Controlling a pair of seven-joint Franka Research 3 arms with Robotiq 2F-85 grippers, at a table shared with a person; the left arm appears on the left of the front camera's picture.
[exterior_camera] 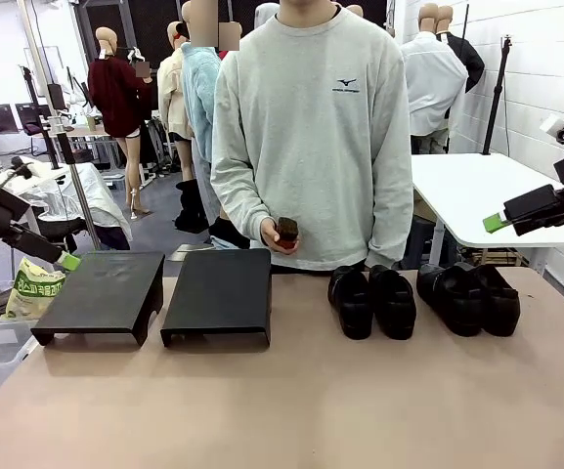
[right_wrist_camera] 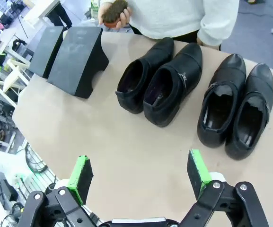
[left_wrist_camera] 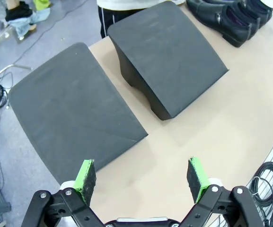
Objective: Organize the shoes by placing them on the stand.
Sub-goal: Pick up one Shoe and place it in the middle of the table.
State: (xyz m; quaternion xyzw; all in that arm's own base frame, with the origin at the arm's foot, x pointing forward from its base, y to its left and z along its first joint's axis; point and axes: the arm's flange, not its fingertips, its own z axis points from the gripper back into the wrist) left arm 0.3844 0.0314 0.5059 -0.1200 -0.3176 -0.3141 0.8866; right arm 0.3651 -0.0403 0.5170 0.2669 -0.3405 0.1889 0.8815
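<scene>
I have both arms pulled back off the sides. The left end effector (exterior_camera: 66, 261) hangs beyond the left edge of the tan surface (exterior_camera: 282, 410), and the right end effector (exterior_camera: 498, 223) is raised off the right side. Both have their green pads spread wide with nothing between them. The four glossy black round-toed shoes (exterior_camera: 394, 303) stand on the right half of the surface, close to its far edge, in two pairs. The shoes of each pair touch side by side, and a small gap separates the pairs. My right wrist camera shows their toes pointing toward the person. On the left half are two matte black flat-topped stands with turned-down front lips. The left stand (exterior_camera: 101, 293) sits at the corner, its outer side reaching past the surface's left edge. The right stand (exterior_camera: 221, 291) sits just beside it across a narrow slot. A strip of bare surface separates the right stand from the nearest shoe, and a broad bare band runs along the near edge. At the far edge, the person's hand (exterior_camera: 270, 234) holds a small dark brown block (exterior_camera: 286, 231) above the surface.
</scene>
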